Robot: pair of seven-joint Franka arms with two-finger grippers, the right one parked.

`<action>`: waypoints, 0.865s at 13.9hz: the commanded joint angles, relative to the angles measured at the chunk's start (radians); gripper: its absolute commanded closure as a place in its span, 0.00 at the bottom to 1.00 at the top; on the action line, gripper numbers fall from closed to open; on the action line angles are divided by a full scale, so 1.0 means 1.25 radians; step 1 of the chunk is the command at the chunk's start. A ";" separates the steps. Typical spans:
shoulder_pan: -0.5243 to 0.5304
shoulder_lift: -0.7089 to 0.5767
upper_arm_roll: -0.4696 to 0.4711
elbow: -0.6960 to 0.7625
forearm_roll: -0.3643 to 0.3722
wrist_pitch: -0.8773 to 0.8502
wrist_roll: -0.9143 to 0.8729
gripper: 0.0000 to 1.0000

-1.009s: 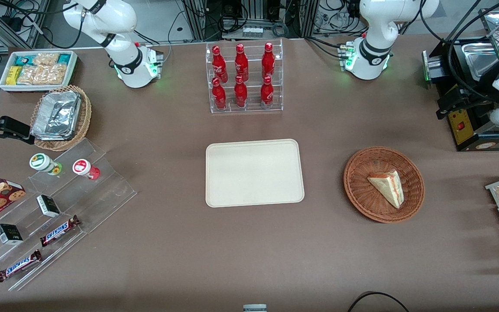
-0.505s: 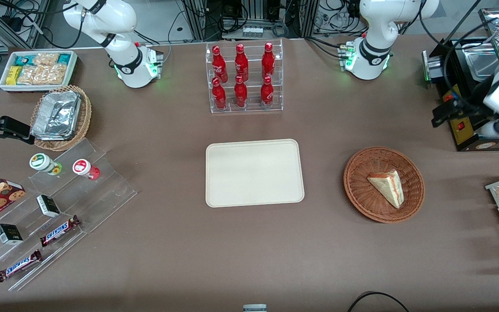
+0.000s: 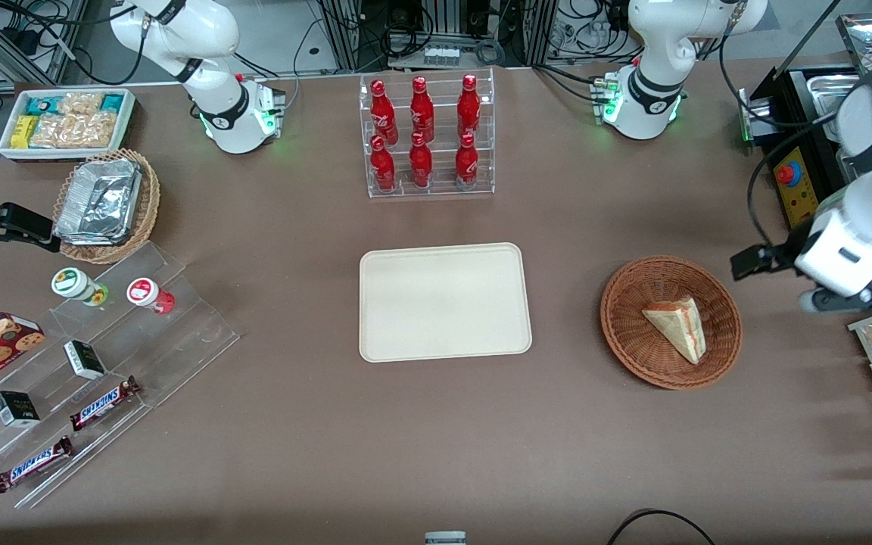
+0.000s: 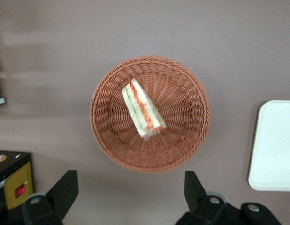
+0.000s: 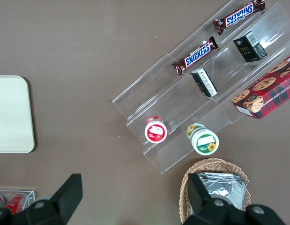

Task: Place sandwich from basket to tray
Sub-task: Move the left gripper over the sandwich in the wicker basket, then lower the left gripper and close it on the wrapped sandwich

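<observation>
Since the earlier front pictures my working arm is swinging down from above the black machine at my end of the desk toward the basket [image 3: 671, 322]; nothing else on the desk is shifting; the sandwich [image 3: 678, 327] is lying as it did, inside the basket, and the tray [image 3: 444, 301] is sitting bare toward the middle of the desk, well apart from the basket.

My pincer [image 4: 128, 199] is hanging high above the desk just outside the basket's rim, on the side toward my own end of the desk; its two fingers [image 4: 64, 187] are standing wide apart and are gripping nothing.

The relation I am weighing: in the wrist view the sandwich [image 4: 142, 110] is lying ahead of the pincer, roughly on the line midway between the fingers; its striped filling edge is facing up toward the camera; its long axis is running slantwise, neither along nor square to the line joining my fingertips.

I am judging that the coming move is calling for a short advance over the basket [image 4: 150, 112], some wrist rotation to set the fingers across the wedge's two bread faces, then a descent; the tray [image 4: 275, 145] is lying past the basket, away from my end.
</observation>
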State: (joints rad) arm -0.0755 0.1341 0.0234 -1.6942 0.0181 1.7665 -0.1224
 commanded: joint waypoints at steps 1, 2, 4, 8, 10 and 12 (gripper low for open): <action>-0.006 -0.010 0.003 -0.085 0.011 0.089 -0.042 0.00; -0.010 -0.009 0.005 -0.114 0.006 0.135 -0.063 0.00; -0.012 -0.008 0.002 -0.181 0.011 0.219 -0.170 0.00; -0.013 -0.004 0.001 -0.313 0.013 0.394 -0.244 0.00; -0.012 0.003 0.001 -0.356 0.013 0.452 -0.264 0.00; -0.012 0.024 0.001 -0.370 0.013 0.475 -0.264 0.00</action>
State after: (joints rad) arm -0.0806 0.1537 0.0197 -2.1327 0.0181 2.3214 -0.4217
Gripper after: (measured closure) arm 0.000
